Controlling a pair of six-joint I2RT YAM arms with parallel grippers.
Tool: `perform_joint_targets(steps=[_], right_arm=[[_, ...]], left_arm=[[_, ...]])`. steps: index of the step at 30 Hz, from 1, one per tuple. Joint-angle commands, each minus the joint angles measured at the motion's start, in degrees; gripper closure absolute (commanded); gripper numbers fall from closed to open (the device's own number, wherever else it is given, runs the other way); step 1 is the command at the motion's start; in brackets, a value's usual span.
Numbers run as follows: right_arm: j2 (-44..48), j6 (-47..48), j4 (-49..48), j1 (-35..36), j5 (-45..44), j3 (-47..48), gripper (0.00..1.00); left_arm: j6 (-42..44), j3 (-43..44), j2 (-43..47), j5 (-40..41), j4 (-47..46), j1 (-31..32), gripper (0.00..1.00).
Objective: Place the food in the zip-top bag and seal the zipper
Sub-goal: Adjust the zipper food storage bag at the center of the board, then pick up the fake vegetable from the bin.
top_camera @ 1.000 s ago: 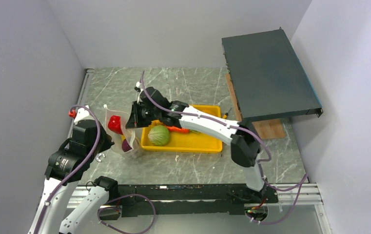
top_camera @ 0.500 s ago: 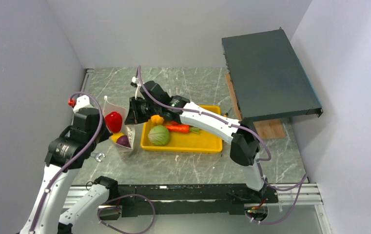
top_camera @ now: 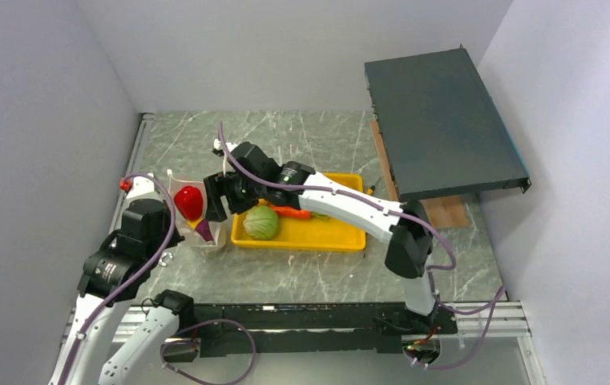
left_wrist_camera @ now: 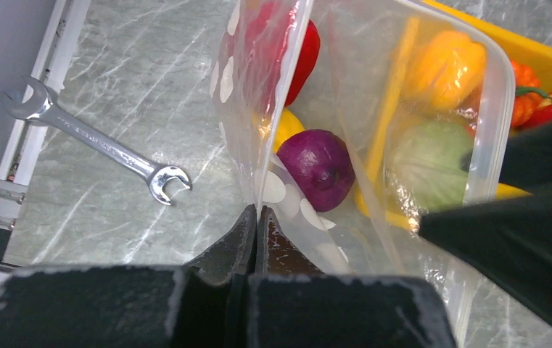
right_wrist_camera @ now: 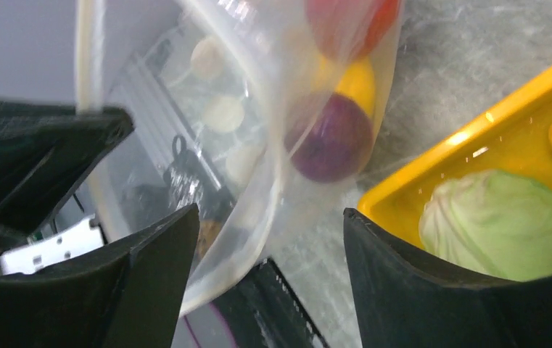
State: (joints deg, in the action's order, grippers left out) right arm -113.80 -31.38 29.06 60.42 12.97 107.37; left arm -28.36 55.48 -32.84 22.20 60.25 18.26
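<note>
- We see the left gripper [left_wrist_camera: 254,217] pinching the zip-top bag [left_wrist_camera: 280,190] at its edge.
- Inside the bag sit the purple onion [left_wrist_camera: 323,168] and red pepper [top_camera: 189,200].
- Our right gripper [right_wrist_camera: 270,214] gapes wide astride its film; the cabbage [right_wrist_camera: 501,221] lies in the yellow tray [right_wrist_camera: 432,156].

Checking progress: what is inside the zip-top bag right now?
Inside the zip-top bag: a red pepper, a purple onion and a yellow piece. Anything beneath them is hidden.

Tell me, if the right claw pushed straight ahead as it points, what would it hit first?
The right gripper would probably meet the clear wall of the zip-top bag first, with the purple onion just behind; depth is unclear.
</note>
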Motion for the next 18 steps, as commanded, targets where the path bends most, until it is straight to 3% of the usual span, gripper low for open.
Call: perform_joint_targets(steps=[1,9,13,18], right_arm=[[9.51,3.62,6.04,1.37,-4.9,0.6,0.23],[22.55,8.61,7.61,-0.1,-18.75,-8.48,0.11],[26.75,3.85,4.59,-6.67,-25.74,-17.86,0.11],[25.19,-4.46,-1.11,-13.65,-25.36,-24.06,0.09]], left_arm=[[3.67,-0.09,-1.36,2.24,-2.75,0.11,1.0],[6.23,-2.75,-2.49,4.0,-6.88,0.1,1.0],[6.85,-4.68,-1.72,4.13,-8.04,0.11,1.0],[6.99,-7.82,-0.05,4.83,-10.41,0.1,1.0]])
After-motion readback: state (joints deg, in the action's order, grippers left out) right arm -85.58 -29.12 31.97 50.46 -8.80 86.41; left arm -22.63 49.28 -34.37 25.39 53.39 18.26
